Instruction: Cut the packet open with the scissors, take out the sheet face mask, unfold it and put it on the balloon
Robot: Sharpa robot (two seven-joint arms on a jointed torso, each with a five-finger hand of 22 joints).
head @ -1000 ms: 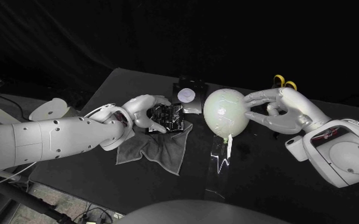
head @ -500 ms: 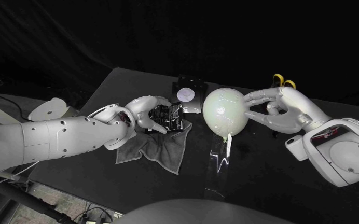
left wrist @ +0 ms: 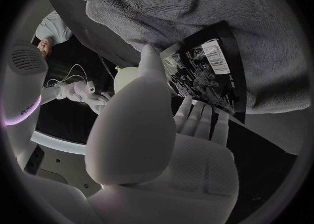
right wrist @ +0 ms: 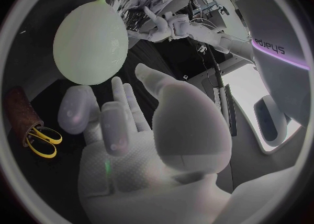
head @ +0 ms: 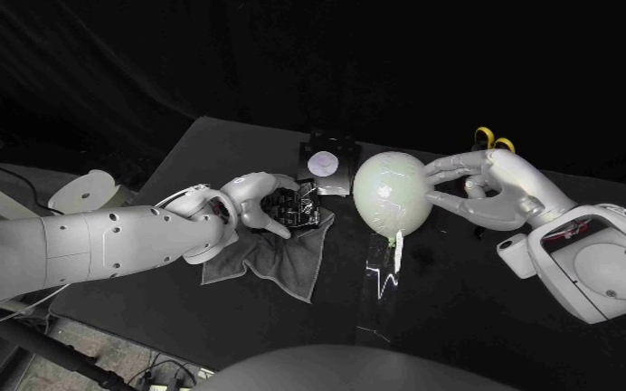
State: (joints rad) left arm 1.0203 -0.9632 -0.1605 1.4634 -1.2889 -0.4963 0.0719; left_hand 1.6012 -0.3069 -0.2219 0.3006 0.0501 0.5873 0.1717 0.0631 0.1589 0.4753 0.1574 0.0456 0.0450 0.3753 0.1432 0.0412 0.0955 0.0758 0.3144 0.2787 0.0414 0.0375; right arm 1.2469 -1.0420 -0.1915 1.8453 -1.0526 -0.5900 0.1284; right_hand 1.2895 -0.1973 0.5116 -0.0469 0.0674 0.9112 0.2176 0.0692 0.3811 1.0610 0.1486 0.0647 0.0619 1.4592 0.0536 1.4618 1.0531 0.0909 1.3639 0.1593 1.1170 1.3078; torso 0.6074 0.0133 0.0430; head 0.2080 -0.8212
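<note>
On the black table (head: 222,147) before a dark backdrop (head: 313,38), the black packet (head: 295,205) lies on a grey cloth (head: 280,260) against the left hand (head: 254,194), grip unclear, while the right hand (head: 496,192) touches the pale balloon (head: 392,194) with spread fingers, yellow-handled scissors (head: 493,142) behind it.

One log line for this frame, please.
left hand on packet over cloth, grip unclear | right hand fingers spread against balloon | scissors standing in a holder behind right hand

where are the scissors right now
In the head view the scissors, yellow handles showing, sit at the table's far right edge, just behind the right hand beside the balloon.
</note>
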